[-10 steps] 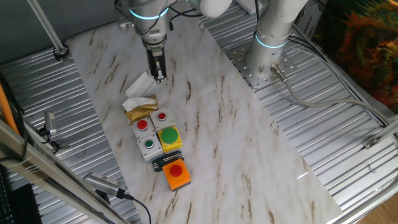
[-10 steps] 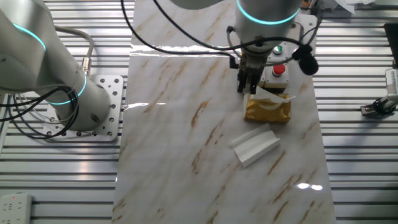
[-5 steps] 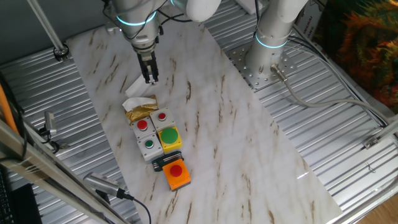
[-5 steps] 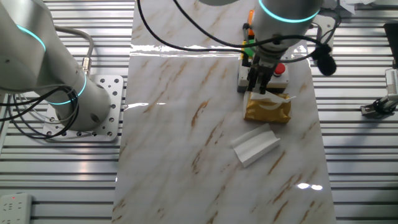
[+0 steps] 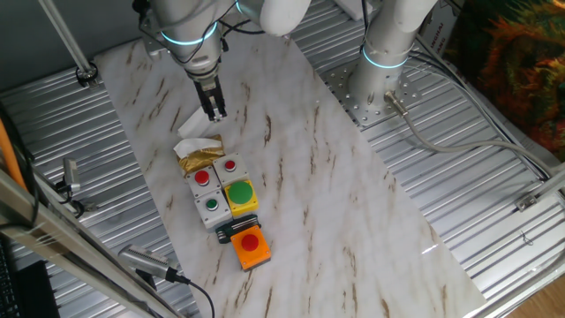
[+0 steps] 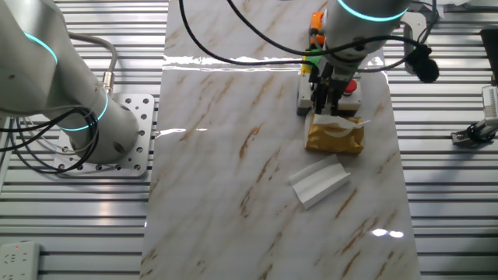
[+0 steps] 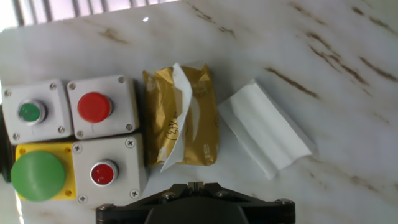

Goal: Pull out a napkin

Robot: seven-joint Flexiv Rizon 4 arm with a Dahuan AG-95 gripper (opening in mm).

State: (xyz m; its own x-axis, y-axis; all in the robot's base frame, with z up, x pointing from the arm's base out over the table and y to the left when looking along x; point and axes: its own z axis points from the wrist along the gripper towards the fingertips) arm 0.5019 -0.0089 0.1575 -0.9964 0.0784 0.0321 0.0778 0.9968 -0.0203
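Observation:
A gold foil packet [image 7: 181, 118] lies beside the button boxes, with a thin white napkin sheet [image 7: 179, 106] sticking out of its slit; it also shows in the other fixed view [image 6: 336, 133]. A second white napkin [image 7: 267, 135], folded, lies loose on the marble next to the packet [image 6: 320, 180] [image 5: 196, 119]. My gripper [image 7: 196, 185] hangs above the table near the packet's edge, its fingers closed together and holding nothing [image 6: 325, 105] [image 5: 214, 110].
Grey button boxes with red [image 7: 96, 107] and green [image 7: 29, 112] buttons, a yellow box with a big green button [image 7: 38, 174] and an orange box [image 5: 250, 246] stand in a cluster beside the packet. Ribbed metal surrounds the marble board [image 5: 309, 177].
My gripper has barely moved, still shut. The packet and both napkins have not moved.

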